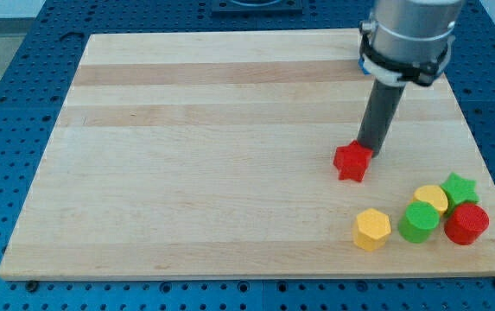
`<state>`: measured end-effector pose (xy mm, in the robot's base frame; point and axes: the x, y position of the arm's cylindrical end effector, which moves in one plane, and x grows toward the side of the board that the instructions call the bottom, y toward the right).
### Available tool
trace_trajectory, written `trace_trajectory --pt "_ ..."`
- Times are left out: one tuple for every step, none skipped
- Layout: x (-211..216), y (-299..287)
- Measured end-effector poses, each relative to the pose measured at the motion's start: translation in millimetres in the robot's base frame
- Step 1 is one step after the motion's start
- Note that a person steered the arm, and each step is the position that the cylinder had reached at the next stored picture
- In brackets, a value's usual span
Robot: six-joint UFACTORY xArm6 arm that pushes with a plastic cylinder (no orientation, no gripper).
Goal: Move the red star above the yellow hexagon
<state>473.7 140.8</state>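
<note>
The red star (352, 161) lies on the wooden board at the view's lower right. The yellow hexagon (372, 229) lies below it and slightly to the right, near the board's bottom edge, apart from the star. My tip (368, 149) stands at the star's upper right edge, touching or almost touching it. The dark rod rises from there to the grey arm head at the view's top.
A cluster sits right of the yellow hexagon: a green cylinder (420, 222), a yellow block (431, 199), a green star (460, 187) and a red cylinder (466, 224). The board's right edge (480, 164) and bottom edge are close to the cluster.
</note>
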Motion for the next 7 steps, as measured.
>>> trace_trajectory --pt "13 -1" --pt "-16 -2" --pt "-28 -32" --pt "-5 -52" --pt "16 -51" --pt "34 -50" --pt "49 -50"
